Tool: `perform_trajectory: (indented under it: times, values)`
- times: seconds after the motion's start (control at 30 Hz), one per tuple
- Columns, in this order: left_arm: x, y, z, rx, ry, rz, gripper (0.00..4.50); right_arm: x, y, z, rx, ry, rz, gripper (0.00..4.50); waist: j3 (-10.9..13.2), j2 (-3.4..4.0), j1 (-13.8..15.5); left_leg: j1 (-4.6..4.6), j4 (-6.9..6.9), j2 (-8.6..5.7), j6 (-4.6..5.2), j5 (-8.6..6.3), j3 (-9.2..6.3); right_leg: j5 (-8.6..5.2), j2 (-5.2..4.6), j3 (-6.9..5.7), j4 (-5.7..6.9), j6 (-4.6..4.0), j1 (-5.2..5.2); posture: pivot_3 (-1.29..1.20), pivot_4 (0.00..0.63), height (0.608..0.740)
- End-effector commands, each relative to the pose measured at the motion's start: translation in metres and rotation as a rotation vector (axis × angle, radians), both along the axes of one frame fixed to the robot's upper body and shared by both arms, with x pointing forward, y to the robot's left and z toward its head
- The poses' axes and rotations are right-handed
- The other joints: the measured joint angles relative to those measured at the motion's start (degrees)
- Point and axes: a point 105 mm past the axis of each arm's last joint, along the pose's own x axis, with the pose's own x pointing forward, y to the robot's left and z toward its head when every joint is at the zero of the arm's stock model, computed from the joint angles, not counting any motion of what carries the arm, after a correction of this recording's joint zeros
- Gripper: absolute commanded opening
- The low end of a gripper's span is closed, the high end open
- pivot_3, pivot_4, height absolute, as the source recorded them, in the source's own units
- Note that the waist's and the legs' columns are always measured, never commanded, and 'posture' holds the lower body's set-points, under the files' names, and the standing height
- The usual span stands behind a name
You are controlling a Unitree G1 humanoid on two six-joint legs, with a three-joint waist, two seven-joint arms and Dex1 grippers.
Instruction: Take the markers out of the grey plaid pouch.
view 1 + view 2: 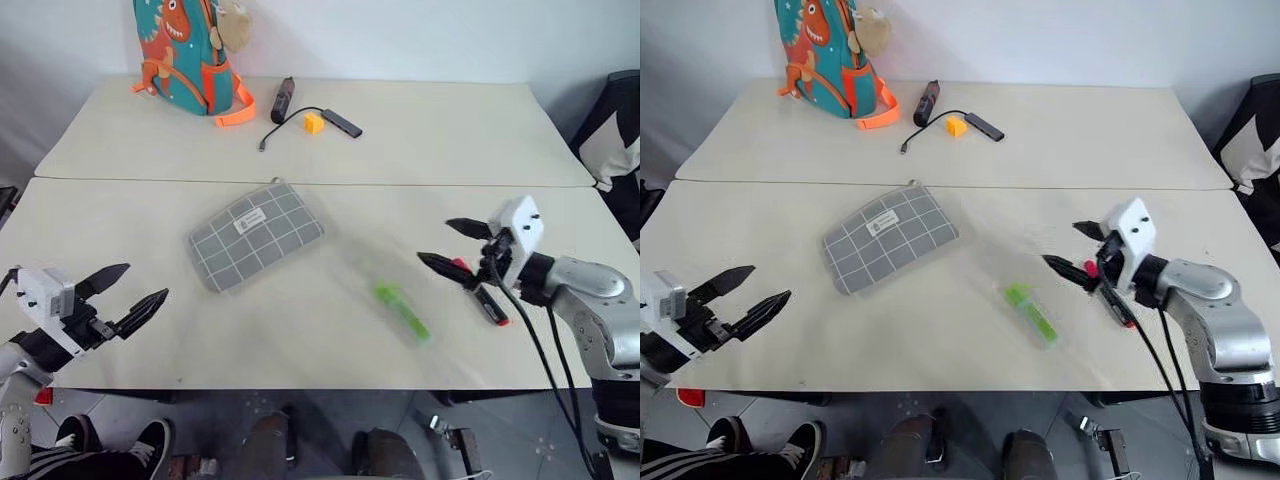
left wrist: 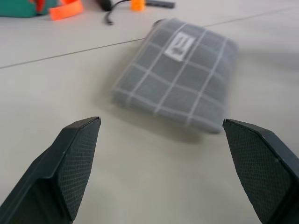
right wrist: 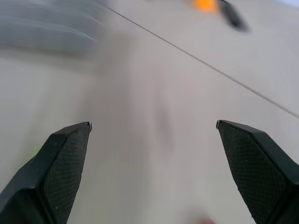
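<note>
Both markers look to be out of the grey plaid pouch [image 1: 255, 236] already, so we think the job is almost done and the best thing now is to pull both arms away gently and bump nothing. The green marker [image 1: 402, 310] lies on the bench [image 1: 300, 340], at about four o'clock from the pouch and well apart from it. The red and black marker [image 1: 488, 303] lies just under the right gripper [image 1: 450, 245], whose fingers stand wide and hold nothing. The left gripper [image 1: 128, 292] is wide and holds nothing too. The pouch sits between two and three o'clock from it, near but not touching.
</note>
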Motion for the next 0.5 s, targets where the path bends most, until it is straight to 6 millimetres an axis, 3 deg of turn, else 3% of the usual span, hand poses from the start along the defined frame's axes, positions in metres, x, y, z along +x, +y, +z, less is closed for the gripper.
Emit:
perform_trajectory:
  times: [0.03,0.2,0.37,0.5]
  values:
    - [-0.004,0.008,0.001,0.074,-0.024,0.025,4.46,0.008,-0.028,0.016,-0.014,-0.102,-0.126,4.50,0.0,0.00,-0.2,0.01,-0.02,0.01,0.00,0.01,0.07,0.00,0.01,-0.04,0.10,0.00,-0.09,0.00,0.150,0.740]
    - [0.001,0.004,-0.006,0.073,-0.028,0.045,4.46,0.023,-0.055,0.013,0.010,-0.159,-0.274,4.50,0.0,0.00,-1.0,-0.01,-0.04,0.07,0.28,0.19,0.30,0.01,0.02,-0.05,0.24,-0.01,-0.29,0.00,0.150,0.740]
    - [0.004,0.000,-0.007,0.053,-0.025,0.042,4.46,0.031,-0.063,0.009,0.015,-0.178,-0.325,4.50,0.0,0.00,-1.2,0.00,-0.04,0.12,0.29,0.20,0.32,0.01,0.01,0.00,0.31,-0.01,-0.34,0.00,0.150,0.740]
    - [0.004,-0.003,-0.013,0.051,0.006,0.027,4.46,0.039,-0.082,0.005,0.002,-0.203,-0.452,4.50,0.0,0.00,-1.3,0.01,-0.03,0.11,0.31,0.21,0.37,0.01,0.02,0.02,0.35,-0.01,-0.36,0.00,0.150,0.740]
